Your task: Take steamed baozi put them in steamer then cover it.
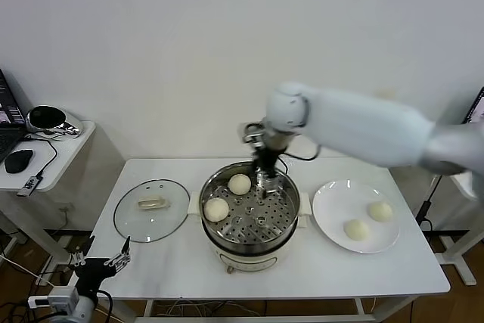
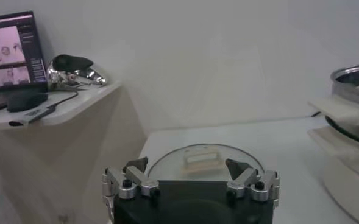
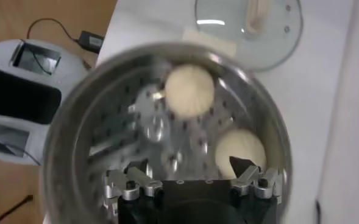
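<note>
My right gripper point(image 1: 265, 184) hangs over the steamer point(image 1: 249, 241), jaws wide, empty. Two baozi point(image 1: 239, 184) in on the tray, two on the plate point(image 1: 330, 226). Lift straight up, clear the rim, then grab next bun gently. Left gripper point(image 1: 102, 262) parked off the table edge, open, holding nothing.

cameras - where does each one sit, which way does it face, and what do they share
Head view: high on the robot, looking down at the table; right arm over the steamer, left gripper low by the table's near edge.
Left wrist view: low, facing along the table at the glass lid; own open left gripper shows.
Right wrist view: above the steamer, looking in at two buns; own open right gripper shows.
Shared: all three show lid and steamer.
</note>
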